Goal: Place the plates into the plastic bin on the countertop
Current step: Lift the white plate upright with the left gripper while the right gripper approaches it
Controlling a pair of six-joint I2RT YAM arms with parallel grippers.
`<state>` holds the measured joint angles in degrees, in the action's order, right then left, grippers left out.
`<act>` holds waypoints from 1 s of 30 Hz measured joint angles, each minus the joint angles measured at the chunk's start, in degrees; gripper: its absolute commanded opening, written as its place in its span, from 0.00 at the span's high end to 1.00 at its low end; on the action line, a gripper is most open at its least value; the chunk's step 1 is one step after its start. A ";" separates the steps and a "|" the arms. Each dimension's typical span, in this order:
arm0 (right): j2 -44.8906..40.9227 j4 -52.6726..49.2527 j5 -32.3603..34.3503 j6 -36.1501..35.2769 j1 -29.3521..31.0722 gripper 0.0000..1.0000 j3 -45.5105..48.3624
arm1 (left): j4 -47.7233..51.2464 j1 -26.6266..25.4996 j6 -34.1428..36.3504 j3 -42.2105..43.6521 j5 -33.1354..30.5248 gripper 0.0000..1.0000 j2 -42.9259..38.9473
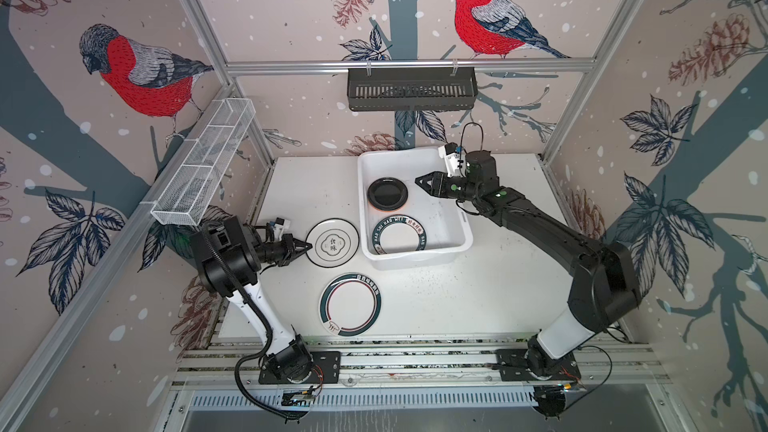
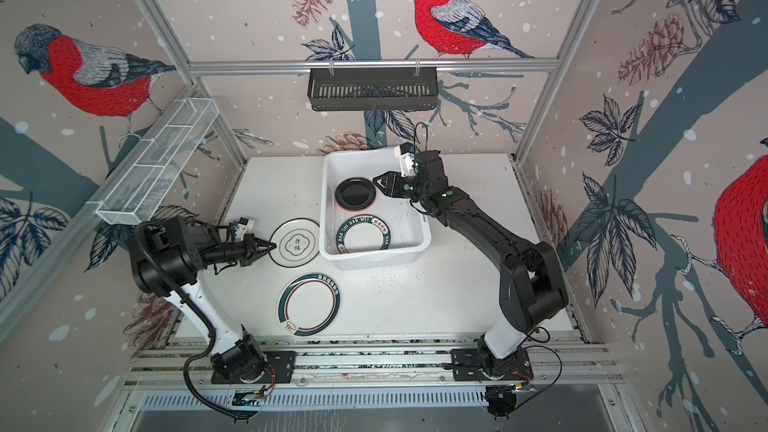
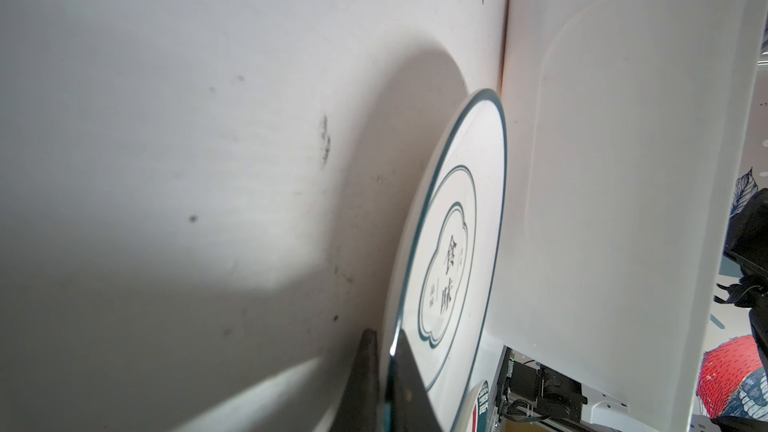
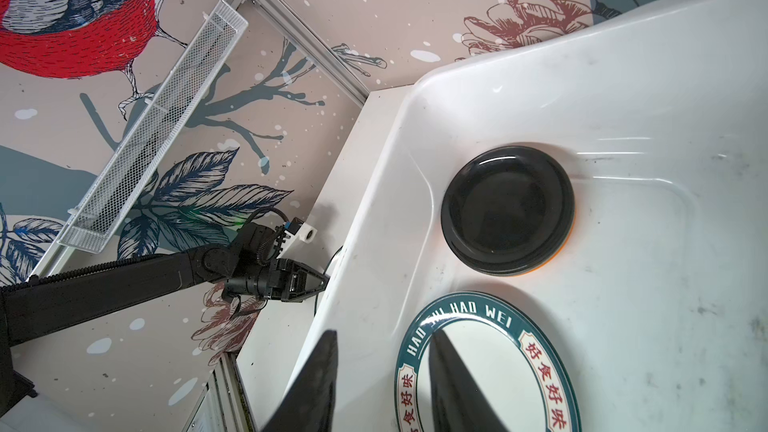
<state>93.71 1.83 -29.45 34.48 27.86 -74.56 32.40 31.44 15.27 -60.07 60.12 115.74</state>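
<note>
In hand: the emblem plate (image 1: 332,242), white with a thin dark rim, on the countertop (image 1: 478,297) toward its left edge. Far rim just beside or touching the left wall of the plastic bin (image 1: 415,258); impossible to tell which. Pinched at the lip on the side away from the bin by the left gripper (image 1: 309,246), clamped tight, with one finger (image 3: 365,371) beneath the lip and the other on top in the left wrist view. Probably glazed ceramic or melamine: stiff, smooth, slippery, fairly heavy for an edge pinch. Likely to droop or swivel about so small a hold, and to chip on a knock. Best taken just there at the lip, deep enough to bear the weight, then raised clear of the bin's rim before lowering in. Toward the front edge, a narrow gap from the emblem plate: the green-ringed plate (image 1: 350,310), flat, untouched, fit for the same lip grip. Already inside the bin: the lettered plate (image 1: 400,234) by the front wall, and the black plate (image 1: 387,193) stacked on the orange plate (image 4: 570,234). Over the middle of the bin: the right gripper (image 1: 419,181), fingers parted, holding nothing.
</note>
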 measured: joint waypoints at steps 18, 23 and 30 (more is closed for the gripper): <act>3.06 -2.12 -0.74 -0.35 0.13 0.59 -5.42 | 1.20 0.81 -2.16 -5.86 3.34 1.00 -4.61; 5.01 -5.33 -1.92 -2.14 1.03 0.57 -8.37 | 1.25 0.81 -4.74 -7.08 6.10 1.00 -5.25; 7.43 -8.66 -2.38 -4.48 2.62 0.54 -11.06 | 1.29 0.81 -6.01 -9.29 10.69 1.00 -4.66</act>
<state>101.14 -6.83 -31.83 30.00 30.48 -85.62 33.69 32.25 9.26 -69.36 70.81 111.09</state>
